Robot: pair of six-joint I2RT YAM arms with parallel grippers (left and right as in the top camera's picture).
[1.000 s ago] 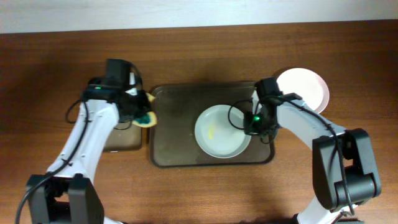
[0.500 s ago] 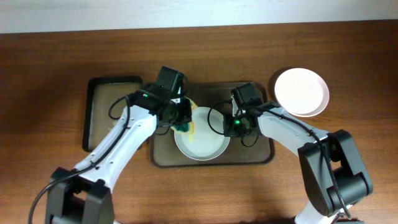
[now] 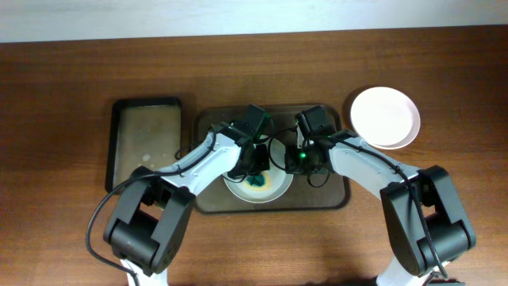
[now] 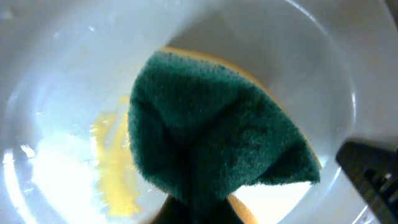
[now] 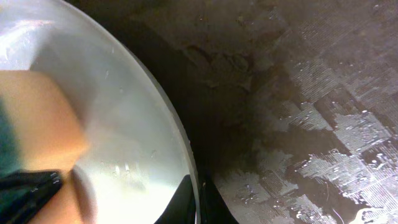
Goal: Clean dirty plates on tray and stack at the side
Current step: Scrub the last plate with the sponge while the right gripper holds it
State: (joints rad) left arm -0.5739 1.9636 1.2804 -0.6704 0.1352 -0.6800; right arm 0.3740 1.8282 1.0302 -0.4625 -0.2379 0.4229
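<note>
Overhead: my left claw (image 3: pixel 255 169), clamped on the sponge (image 4: pixel 211 143), has swung from the black tray (image 3: pixel 147 103); beneath it lies the plate (image 3: pixel 276 189) on the brown tray (image 3: pixel 333 199), rim pinched by my right claw (image 3: pixel 296 163). Scrubbing can begin.

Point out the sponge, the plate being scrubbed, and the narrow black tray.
sponge (image 4: pixel 211 137): left wrist view, middle of its green scouring face.
scrubbed plate (image 3: pixel 276 191): overhead view, bare white inside, lower right.
black tray (image 3: pixel 147 135): overhead view, bare floor, upper half.
</note>
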